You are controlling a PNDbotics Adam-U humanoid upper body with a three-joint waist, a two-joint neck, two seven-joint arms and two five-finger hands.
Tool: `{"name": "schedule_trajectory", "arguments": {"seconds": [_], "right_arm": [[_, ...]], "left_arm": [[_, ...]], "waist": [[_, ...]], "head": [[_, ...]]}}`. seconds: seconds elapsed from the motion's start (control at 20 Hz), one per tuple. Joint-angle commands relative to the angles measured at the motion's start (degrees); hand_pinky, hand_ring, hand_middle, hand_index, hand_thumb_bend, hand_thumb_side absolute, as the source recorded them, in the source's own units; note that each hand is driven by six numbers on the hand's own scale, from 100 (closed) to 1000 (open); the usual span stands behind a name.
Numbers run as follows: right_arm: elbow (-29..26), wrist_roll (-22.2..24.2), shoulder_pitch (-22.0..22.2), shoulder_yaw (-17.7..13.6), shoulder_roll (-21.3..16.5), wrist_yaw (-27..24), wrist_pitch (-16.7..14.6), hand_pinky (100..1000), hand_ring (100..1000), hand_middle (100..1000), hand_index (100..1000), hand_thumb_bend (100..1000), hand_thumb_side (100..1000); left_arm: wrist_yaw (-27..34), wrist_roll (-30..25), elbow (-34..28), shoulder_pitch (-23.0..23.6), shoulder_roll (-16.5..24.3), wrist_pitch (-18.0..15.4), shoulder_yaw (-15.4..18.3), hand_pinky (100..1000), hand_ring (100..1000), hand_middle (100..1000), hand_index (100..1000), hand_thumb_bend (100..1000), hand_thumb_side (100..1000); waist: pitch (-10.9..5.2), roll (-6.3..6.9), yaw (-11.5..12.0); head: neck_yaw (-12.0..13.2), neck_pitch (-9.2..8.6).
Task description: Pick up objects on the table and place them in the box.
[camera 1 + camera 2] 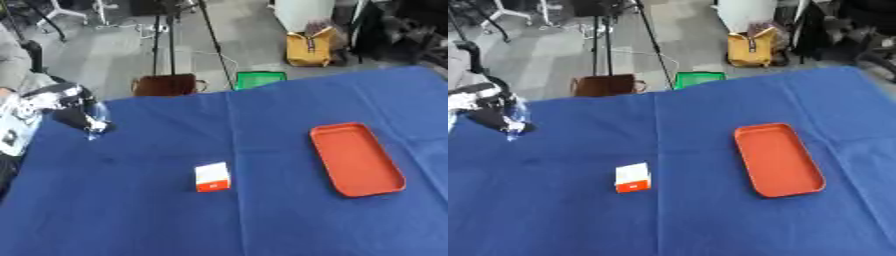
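Note:
A small white box with an orange bottom band lies on the blue tablecloth near the middle. To its right lies a shallow orange tray, with nothing in it. My left hand is over the table's far left corner. Its black fingers are curled round a small clear, bluish thing held just above the cloth. I cannot make out what that thing is. My right hand shows in neither view.
The blue table fills the lower part of both views. Beyond its far edge, on the floor, stand a brown bag, a green bin, a yellow bag and tripod legs. My white left arm shows at the left edge.

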Motion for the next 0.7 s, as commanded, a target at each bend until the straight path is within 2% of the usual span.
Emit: {"name": "schedule_trajectory", "arguments": {"seconds": [0.05,0.35,0.4,0.5,0.65,0.7], "right_arm": [[-0.91,0.33,-0.74,-0.02,-0.71,-0.53,-0.03,610,708,668,834,557,527],[-0.91,0.81,-0.99,0.38,-0.19,-0.99,-0.02,610,708,668,834,557,527],[-0.91,0.9,-1.16,0.5,-0.04,-1.1,-0.05,610,707,668,834,558,527],[-0.91,1.17,-1.56,0.79,0.31,-1.41,-0.07,610,707,668,834,558,526],[-0.91,1.67,-2.13,1.21,0.78,-1.87,-0.06,610,708,668,834,559,526],[-0.91,1.8,-2.28,1.3,0.91,-2.0,-0.05,610,707,668,834,571,558]], "left_arm": [[-0.34,-2.36,-3.39,-4.79,-0.42,-1.31,-3.35,100,250,345,456,500,315],[-4.21,-6.39,-1.46,-13.96,-7.77,-3.36,-9.61,108,257,348,460,495,300],[-5.12,-7.01,-0.86,-15.29,-8.92,-3.84,-10.65,157,277,364,468,520,292],[-8.44,-8.24,0.66,-18.33,-11.76,-5.03,-12.93,159,279,366,464,523,288],[-11.51,-7.71,3.03,-21.32,-16.28,-6.12,-14.08,140,274,363,466,513,287],[-12.09,-7.02,3.68,-21.9,-17.44,-6.18,-14.16,134,275,361,465,525,285]], "waist": [[-1.17,-0.34,-0.27],[-1.29,-0.72,-1.65],[-1.27,-0.78,-2.25],[-1.17,-0.87,-3.49],[-1.04,-0.91,-5.23],[-1.01,-0.94,-5.75]], "head": [[0.26,0.48],[0.12,0.59],[0.27,0.53],[0.53,0.35],[0.85,0.07],[0.9,-0.02]]}}
